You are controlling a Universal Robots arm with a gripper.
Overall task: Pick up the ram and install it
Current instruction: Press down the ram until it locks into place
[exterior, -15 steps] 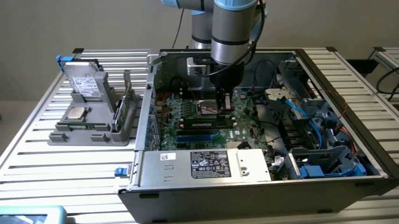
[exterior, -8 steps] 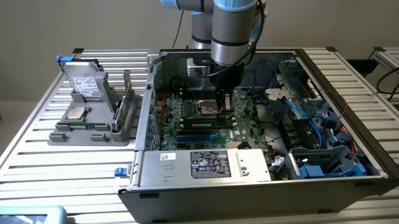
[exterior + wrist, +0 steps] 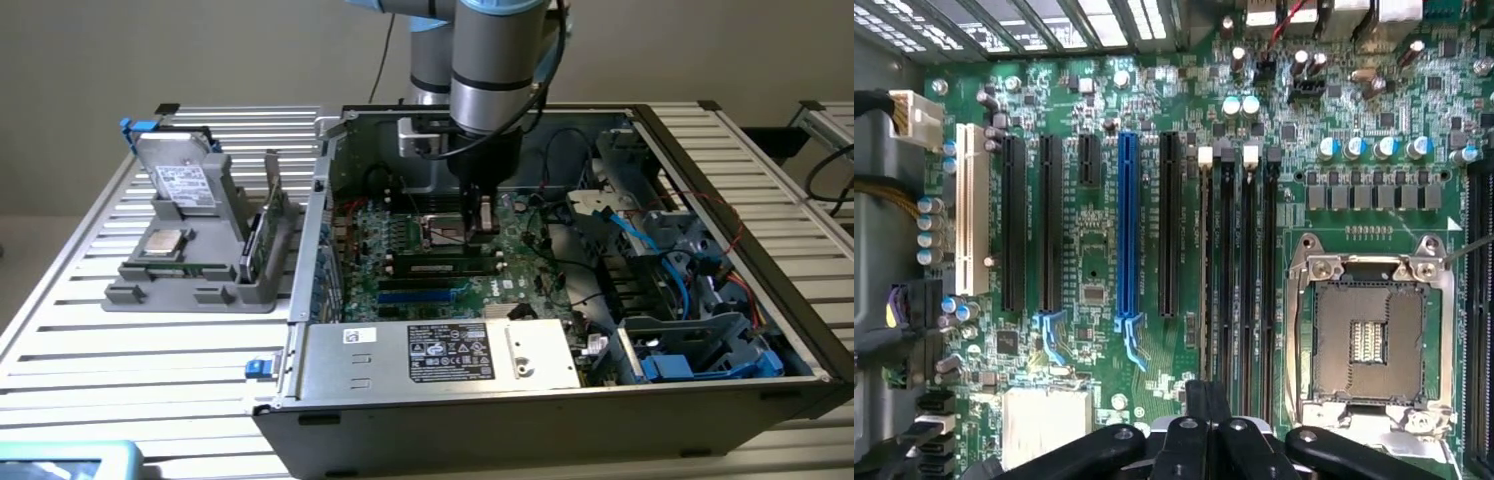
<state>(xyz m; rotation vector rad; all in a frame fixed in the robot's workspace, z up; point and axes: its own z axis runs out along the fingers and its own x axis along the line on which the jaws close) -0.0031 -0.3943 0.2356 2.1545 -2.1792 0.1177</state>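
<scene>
Robot hand inside an open computer case, fingers closed together.
Exterior view: the hand hangs over the motherboard, near the ram, which sits along a black slot. Wrist view: closed fingertips lie over long black slots beside the processor socket.

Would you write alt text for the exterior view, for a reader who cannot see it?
A robot arm reaches into an open computer case, its shut end effector over the motherboard, near a ram strip with a white label among the slots. A grey parts holder stands on the slatted table at the exterior view's left.
</scene>
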